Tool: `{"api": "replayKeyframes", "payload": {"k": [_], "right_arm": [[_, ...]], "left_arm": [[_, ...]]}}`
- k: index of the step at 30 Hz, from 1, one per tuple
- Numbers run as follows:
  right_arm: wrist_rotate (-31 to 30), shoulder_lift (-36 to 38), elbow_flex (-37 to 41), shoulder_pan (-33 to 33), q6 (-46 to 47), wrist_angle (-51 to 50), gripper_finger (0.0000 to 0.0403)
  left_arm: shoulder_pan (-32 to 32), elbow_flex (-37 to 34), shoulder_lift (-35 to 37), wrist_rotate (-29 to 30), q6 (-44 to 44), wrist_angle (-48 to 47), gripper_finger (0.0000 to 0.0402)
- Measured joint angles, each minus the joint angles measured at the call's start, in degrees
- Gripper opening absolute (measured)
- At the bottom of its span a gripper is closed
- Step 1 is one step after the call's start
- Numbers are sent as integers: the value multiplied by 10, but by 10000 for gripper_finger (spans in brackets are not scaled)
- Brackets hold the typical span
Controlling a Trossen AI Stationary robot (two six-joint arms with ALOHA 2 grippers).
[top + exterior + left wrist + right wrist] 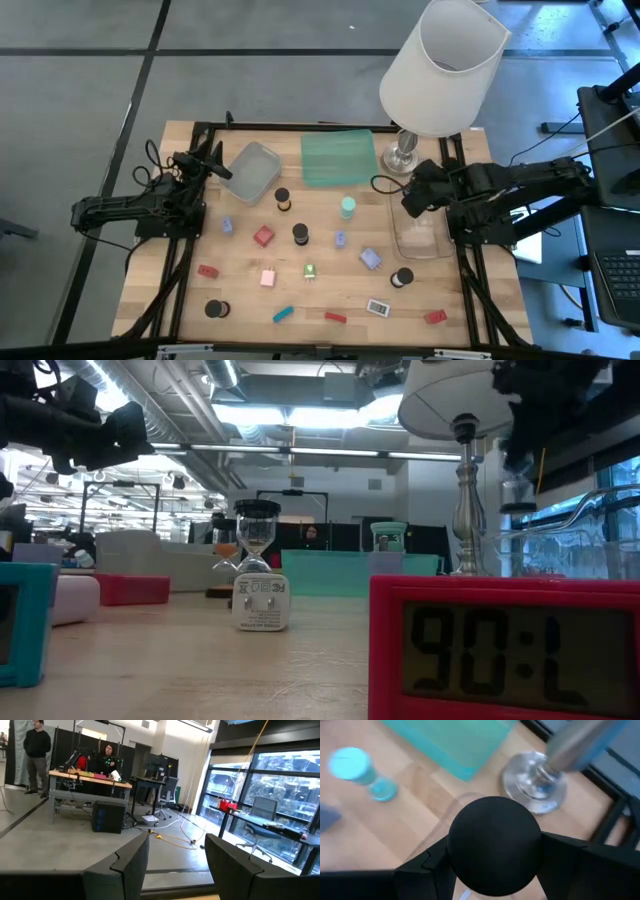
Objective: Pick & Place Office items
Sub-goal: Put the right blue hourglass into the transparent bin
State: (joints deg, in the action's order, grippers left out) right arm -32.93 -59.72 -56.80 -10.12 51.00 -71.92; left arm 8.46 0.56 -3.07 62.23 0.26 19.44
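Wooden table (480,330): lamp (440,70) beside right hand (410,203).

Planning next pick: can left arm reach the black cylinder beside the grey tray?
Probably yes: left gripper is open, empty, near the grey tray; the black cylinder stands uncovered beside it.

Red clock (504,647), low view: LCD digits upside down, read "90:L" as shown. White plug adapter (260,603): small cert marks, too tiny to read. No other legible text.
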Motion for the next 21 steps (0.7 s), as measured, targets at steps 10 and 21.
{"api": "replayKeyframes", "payload": {"k": [10, 21], "right_arm": [[26, 37, 132, -11, 123, 0, 205], [25, 40, 203, -11, 177, 53, 205]], "left_arm": [[0, 0, 0, 0, -10, 0, 191], [0, 0, 0, 1, -10, 0, 191]]}}
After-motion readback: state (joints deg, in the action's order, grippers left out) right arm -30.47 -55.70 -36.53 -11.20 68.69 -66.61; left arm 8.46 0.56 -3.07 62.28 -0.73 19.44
